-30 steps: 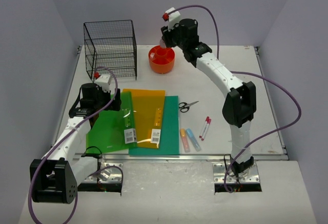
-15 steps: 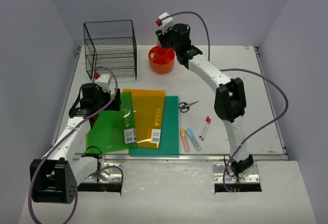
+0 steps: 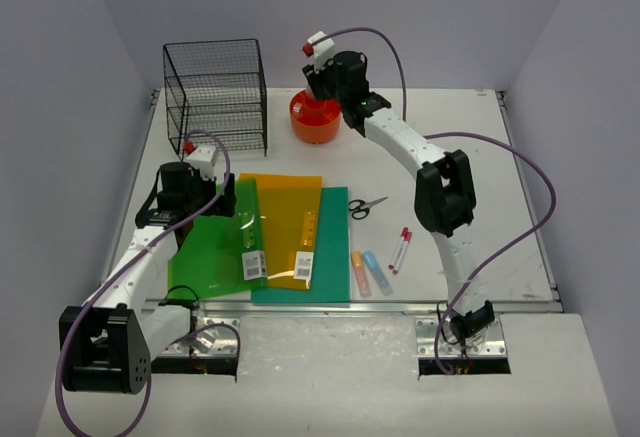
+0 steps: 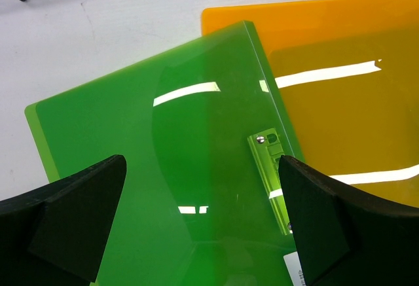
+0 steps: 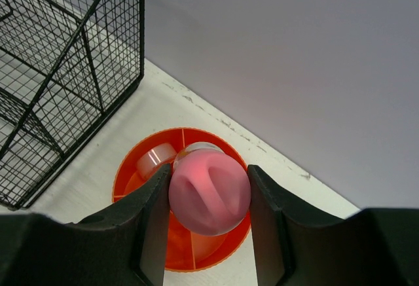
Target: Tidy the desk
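Note:
The desk is a white tabletop. My right gripper is at the back, above an orange round divided holder. In the right wrist view the gripper is shut on a pink rounded object, held over the holder. My left gripper is open and empty, just above a green folder. In the left wrist view the gripper has the green folder between its spread fingers. An orange folder lies beside and partly under the green one.
A black wire basket stands at the back left. A teal folder lies under the orange folder. Scissors, two red-and-white pens and two highlighters lie at centre right. A pale cylinder sits in the holder.

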Tool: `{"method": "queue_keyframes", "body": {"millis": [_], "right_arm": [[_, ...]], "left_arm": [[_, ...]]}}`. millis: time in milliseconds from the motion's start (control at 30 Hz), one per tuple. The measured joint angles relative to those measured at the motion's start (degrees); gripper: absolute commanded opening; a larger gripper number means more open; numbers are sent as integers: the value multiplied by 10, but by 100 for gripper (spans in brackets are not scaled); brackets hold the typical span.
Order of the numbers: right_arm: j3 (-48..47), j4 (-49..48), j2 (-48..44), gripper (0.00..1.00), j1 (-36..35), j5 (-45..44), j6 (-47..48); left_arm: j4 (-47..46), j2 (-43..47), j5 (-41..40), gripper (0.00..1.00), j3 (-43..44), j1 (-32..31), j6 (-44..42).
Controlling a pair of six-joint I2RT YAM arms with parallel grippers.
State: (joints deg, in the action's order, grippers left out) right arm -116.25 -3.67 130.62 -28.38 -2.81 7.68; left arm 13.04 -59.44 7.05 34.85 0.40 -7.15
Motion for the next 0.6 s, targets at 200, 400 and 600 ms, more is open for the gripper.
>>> {"method": "queue_keyframes", "body": {"millis": [200,400,600], "right_arm": [[0,12,13,0,0,0,0],[0,18,15,0,0,0,0],[0,25,15,27,0,2,0]], "left_arm": [[0,-2,0,100,0,0,1],[0,-5,-1,100,0,0,1],[0,-7,-2,100,0,0,1]]}}
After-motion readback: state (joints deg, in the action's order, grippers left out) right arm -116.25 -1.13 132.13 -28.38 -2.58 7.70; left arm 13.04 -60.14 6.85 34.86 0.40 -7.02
